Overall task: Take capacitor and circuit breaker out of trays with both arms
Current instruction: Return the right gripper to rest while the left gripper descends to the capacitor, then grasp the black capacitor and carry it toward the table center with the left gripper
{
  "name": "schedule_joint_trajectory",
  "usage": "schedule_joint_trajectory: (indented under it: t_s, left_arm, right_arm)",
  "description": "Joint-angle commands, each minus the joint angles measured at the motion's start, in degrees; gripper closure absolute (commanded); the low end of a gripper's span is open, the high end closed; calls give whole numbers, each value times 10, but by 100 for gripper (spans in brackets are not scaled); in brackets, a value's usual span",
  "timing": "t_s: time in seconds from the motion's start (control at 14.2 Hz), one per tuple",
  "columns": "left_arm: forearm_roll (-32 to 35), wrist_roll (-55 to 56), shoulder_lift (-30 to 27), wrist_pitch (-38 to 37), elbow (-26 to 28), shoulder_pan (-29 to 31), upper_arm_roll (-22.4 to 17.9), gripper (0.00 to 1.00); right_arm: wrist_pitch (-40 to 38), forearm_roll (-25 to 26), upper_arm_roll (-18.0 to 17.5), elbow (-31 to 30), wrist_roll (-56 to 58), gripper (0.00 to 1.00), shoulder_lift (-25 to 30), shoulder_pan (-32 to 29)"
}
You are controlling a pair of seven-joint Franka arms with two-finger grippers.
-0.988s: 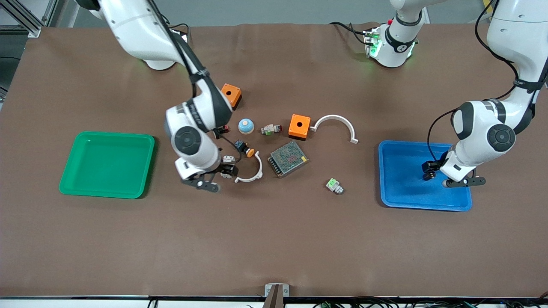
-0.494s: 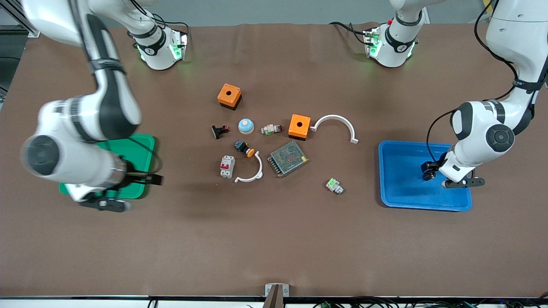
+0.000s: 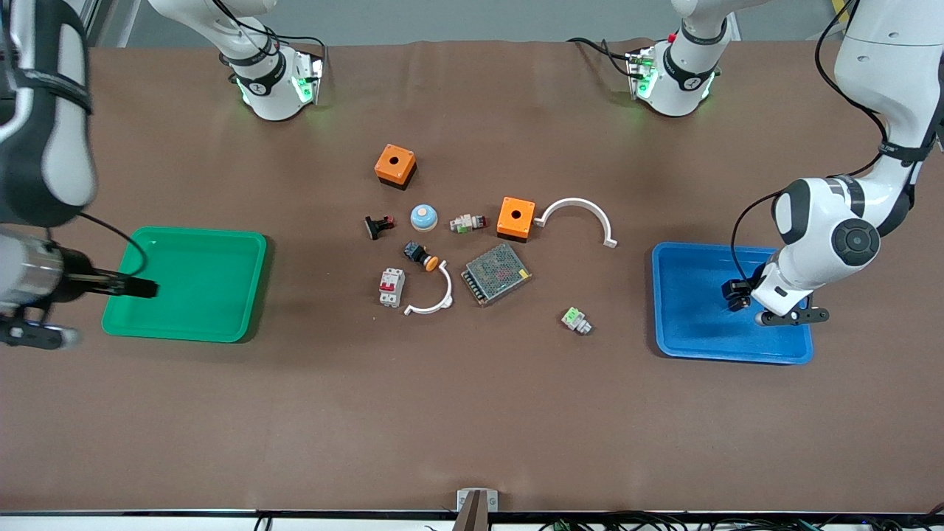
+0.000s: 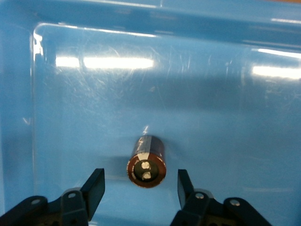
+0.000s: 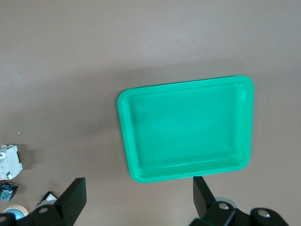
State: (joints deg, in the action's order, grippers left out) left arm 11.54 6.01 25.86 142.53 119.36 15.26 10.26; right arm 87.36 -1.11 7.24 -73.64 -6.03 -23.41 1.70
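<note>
Blue tray [image 4: 94,94] with capacitor [image 4: 146,161]

blue tray [image 4: 94,84] looks like glossy, scuffed plastic; green tray [image 5: 188,127] smoother plastic; table cover [image 3: 472,413] matt brown; power supply [image 3: 496,273] has perforated metal.

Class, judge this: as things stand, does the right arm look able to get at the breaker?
Probably yes. The right claw is open and empty, and the breaker lies uncovered on the table, though a white curved bracket sits close beside it.
</note>
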Motion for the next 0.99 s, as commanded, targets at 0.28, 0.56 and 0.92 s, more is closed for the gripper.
schedule_joint_trajectory:
  t_s: [0.28,0.56,0.92]
  left_arm:
    - [-5,2,20,1,-26,0,2,34]
    - [-5,1,20,0,-26,1,1,74]
    - [-5,-1,-15,-7,-28,1,16,100]
  right_arm:
    - [-18,-13,-18,4,13,0,27,-12]
    - [-3,-8,-14,-40,14,0,70,2]
    - [36,-11,-15,-121,14,0,128,-10]
